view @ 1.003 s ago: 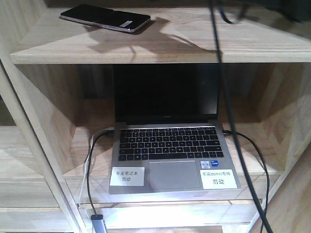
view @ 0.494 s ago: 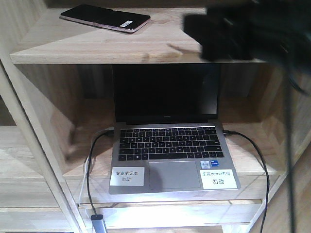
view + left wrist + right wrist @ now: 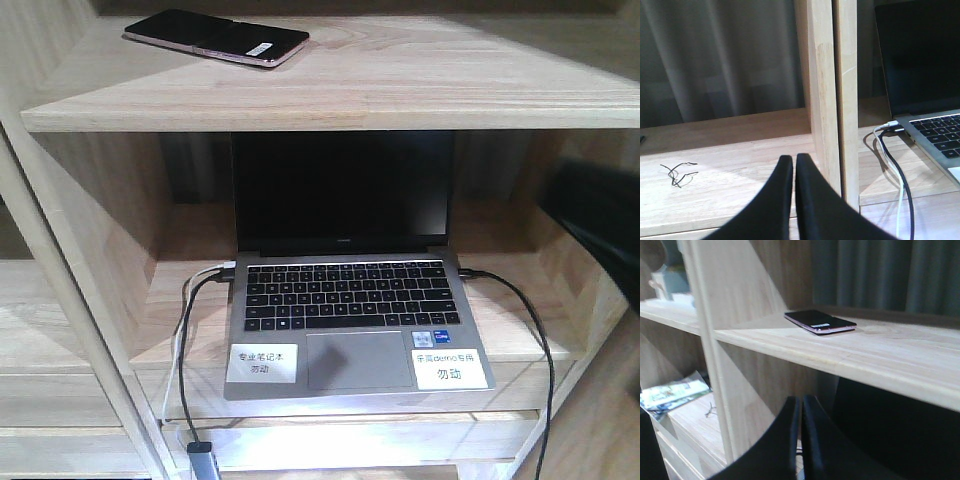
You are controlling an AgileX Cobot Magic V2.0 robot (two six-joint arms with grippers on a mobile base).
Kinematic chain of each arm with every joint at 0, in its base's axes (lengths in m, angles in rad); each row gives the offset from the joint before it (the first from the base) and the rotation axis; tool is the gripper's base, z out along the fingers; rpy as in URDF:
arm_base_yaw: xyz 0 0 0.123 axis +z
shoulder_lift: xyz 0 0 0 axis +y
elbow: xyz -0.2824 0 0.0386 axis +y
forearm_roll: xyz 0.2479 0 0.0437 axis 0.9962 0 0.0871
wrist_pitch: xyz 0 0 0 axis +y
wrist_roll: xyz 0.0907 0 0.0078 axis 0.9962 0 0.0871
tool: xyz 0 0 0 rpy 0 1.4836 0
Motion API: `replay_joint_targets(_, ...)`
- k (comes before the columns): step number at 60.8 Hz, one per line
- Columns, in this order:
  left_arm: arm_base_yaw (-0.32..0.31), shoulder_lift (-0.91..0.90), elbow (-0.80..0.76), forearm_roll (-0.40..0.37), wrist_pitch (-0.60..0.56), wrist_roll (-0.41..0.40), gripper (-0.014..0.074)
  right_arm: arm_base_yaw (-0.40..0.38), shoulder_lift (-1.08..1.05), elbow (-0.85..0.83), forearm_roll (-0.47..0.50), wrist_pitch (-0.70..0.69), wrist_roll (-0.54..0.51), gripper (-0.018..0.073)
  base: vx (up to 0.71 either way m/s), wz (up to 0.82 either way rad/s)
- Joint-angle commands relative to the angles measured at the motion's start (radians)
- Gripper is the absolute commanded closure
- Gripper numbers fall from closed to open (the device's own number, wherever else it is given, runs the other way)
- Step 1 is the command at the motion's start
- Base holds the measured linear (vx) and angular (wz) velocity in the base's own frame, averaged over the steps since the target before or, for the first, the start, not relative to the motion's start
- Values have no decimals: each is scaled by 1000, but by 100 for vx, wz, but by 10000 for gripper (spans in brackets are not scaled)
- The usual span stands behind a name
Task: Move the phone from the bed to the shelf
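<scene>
From the front, the phone lies flat on the upper board of the shelf, above an open laptop with cables at both sides. At the left wrist, the left gripper shows its fingers pressed together, empty, before a shelf upright. At the right wrist, the right gripper is likewise closed on nothing, below the board bearing the phone.

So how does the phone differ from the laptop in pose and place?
The phone lies flat on the upper board of the shelf; the laptop stands open on the board below. The phone has no cable; the laptop has cables plugged into both sides. Both screens are dark.
</scene>
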State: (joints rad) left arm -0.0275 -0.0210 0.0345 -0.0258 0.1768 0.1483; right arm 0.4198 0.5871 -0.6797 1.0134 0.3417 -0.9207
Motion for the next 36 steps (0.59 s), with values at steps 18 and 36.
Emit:
replay_joint_targets(18, -3, -4, -23, -9, -72, -6, 595, -4, -246, 141, 34, -38, -4, 569, 0, 0)
replay_joint_targets(36, -3, -4, -23, -9, -72, -6, 595, -4, -258, 143, 38, -36, -4, 569, 0, 0)
